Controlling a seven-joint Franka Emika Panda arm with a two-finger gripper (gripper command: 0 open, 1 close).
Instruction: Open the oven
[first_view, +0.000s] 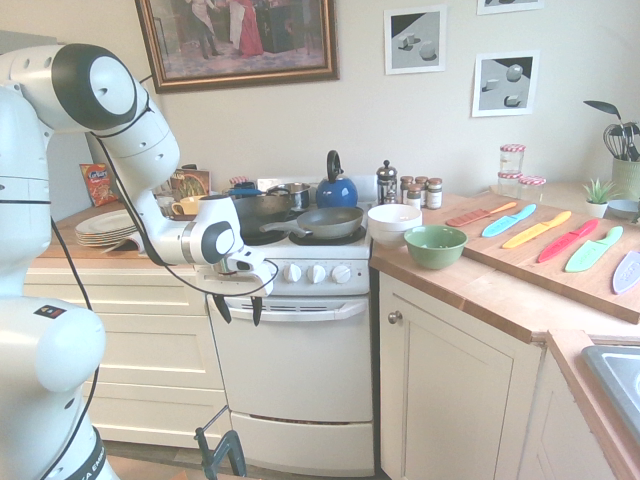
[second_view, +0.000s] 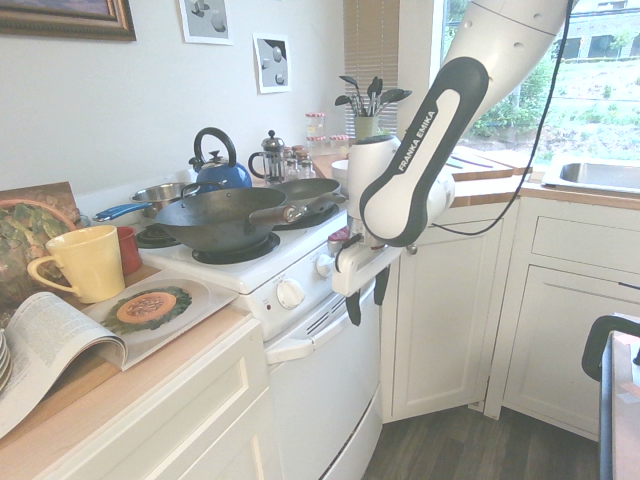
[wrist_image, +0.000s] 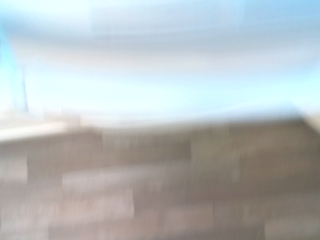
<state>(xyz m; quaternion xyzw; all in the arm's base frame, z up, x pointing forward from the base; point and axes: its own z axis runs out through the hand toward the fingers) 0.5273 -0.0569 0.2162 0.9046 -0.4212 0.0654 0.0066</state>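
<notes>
The oven is a small white cooker with a row of knobs, and its door is closed. A curved white bar handle runs across the top of the door. My gripper hangs open, fingers pointing down, in front of the left end of that handle, just below the knob panel. Nothing is between the fingers. From the other side, the gripper sits just out from the oven front, above the handle; I cannot tell if it touches. The wrist view is blurred, showing a white surface over wood floor.
A wok, frying pan and blue kettle sit on the hob. Cream drawers flank the oven on the left, a cream cabinet door with a round knob on the right. Bowls and knives lie on the right counter.
</notes>
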